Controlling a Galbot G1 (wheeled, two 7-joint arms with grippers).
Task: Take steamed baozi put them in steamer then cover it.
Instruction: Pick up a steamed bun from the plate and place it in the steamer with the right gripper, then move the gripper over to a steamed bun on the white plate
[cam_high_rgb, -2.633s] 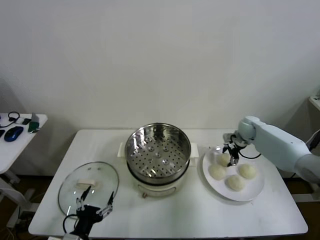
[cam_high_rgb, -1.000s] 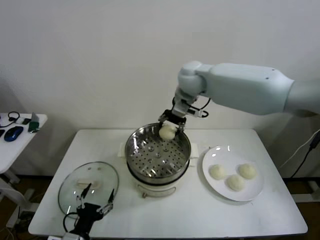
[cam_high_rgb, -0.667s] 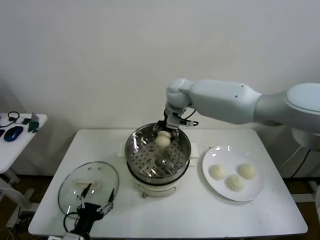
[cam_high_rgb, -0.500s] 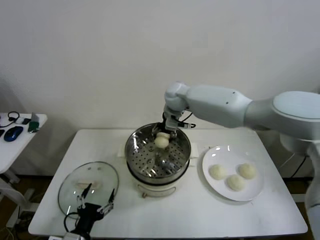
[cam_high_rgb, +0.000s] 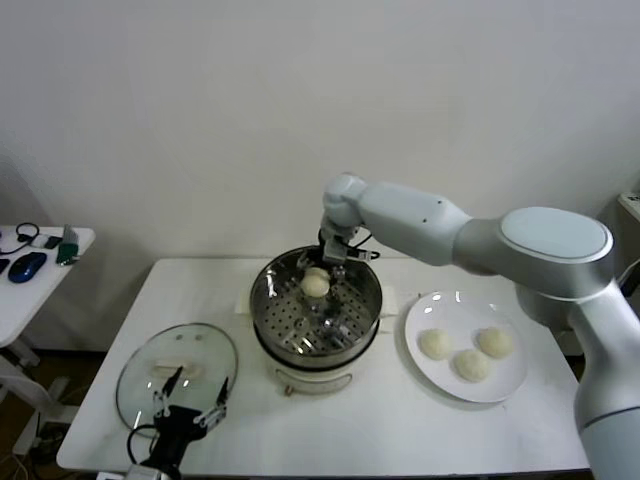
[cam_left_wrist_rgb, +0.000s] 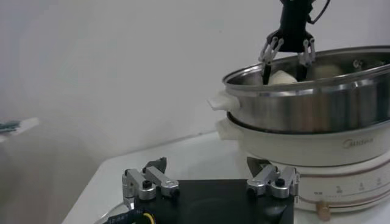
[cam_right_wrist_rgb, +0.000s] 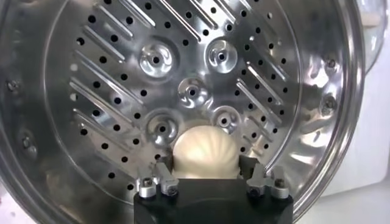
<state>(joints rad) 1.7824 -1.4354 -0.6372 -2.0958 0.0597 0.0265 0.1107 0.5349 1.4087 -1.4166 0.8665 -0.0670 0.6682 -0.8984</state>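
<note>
Since the earlier frames the right arm has carried one baozi from the plate across to the steamer and lowered it onto the perforated tray, and its fingers have now spread away from the bun.

On the left of the table, the cover lies flat near the front edge, glass dome up on the surface with its cream handle up. The left hand hovers just at the cover's near rim, fingers spread wide and holding nothing; it looks parked, waiting for its turn.

In the middle stands the steamer. The first baozi rests on the tray toward the back wall. The right hand is just above and behind it; in the right wrist view the fingertips stand either side of the bun without pressing it, so the bun appears released and is sitting on its own.

On the right, the white plate carries the three remaining baozi, close together.

By my reading, one of four buns is placed. The right arm next needs to lift clear of the pot rim and return to the plate; covering comes only after all three are moved.
</note>
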